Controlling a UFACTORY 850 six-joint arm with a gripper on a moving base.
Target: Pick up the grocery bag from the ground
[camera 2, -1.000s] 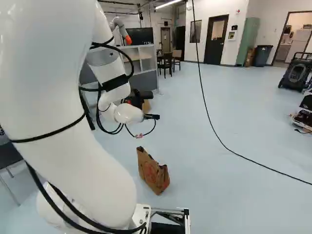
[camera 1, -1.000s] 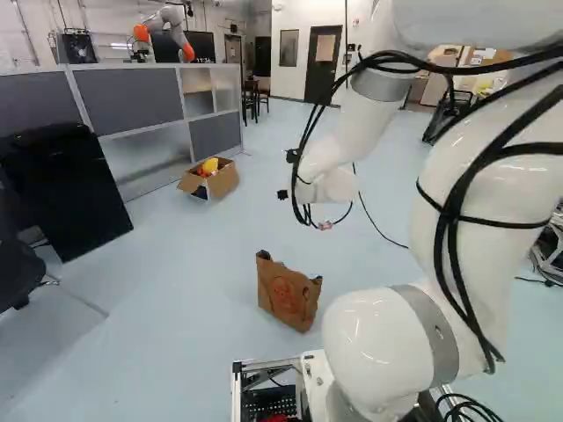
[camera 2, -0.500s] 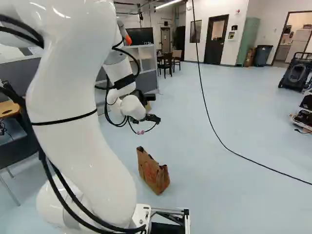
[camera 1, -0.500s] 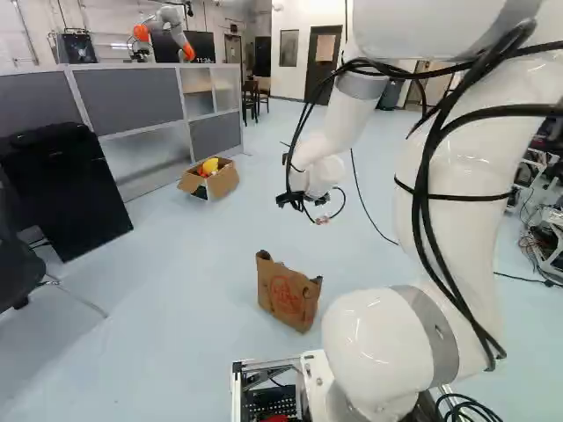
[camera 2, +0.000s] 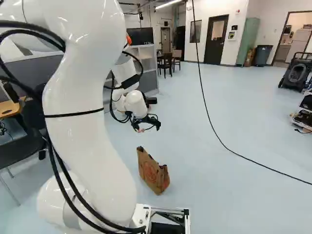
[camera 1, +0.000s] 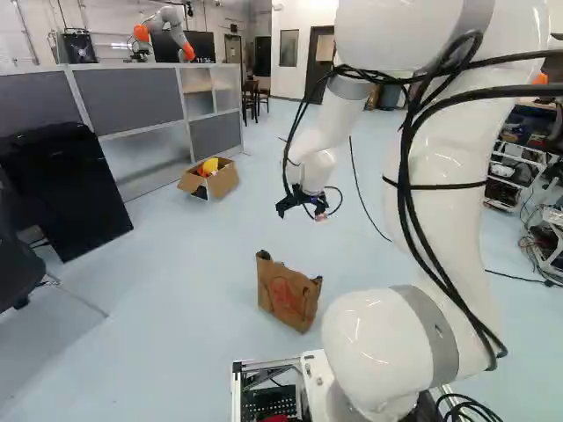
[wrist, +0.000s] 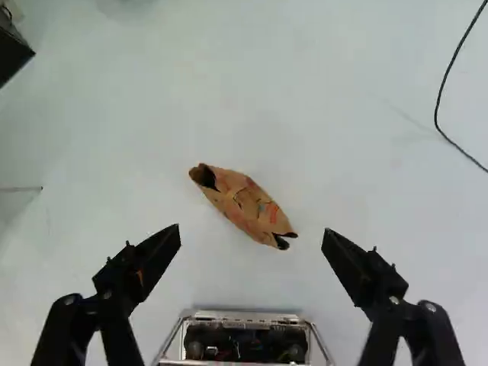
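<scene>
Tapering brown bag [wrist: 245,207], probably paper.

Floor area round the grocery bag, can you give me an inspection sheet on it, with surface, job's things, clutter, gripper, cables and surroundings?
Surface: pale blue floor.
Job's things: brown paper grocery bag standing on the floor, its narrow mouth gaping at both ends.
Clutter: open cardboard box by the partition, a yellow item in it.
Gripper: gripper open, its fingers wide apart, above the bag and not touching it.
Cables: black cables along the arm; a thin black cable crosses the floor, away from the bag.
Surroundings: another robot beyond the partition; a dark door farther off.
</scene>
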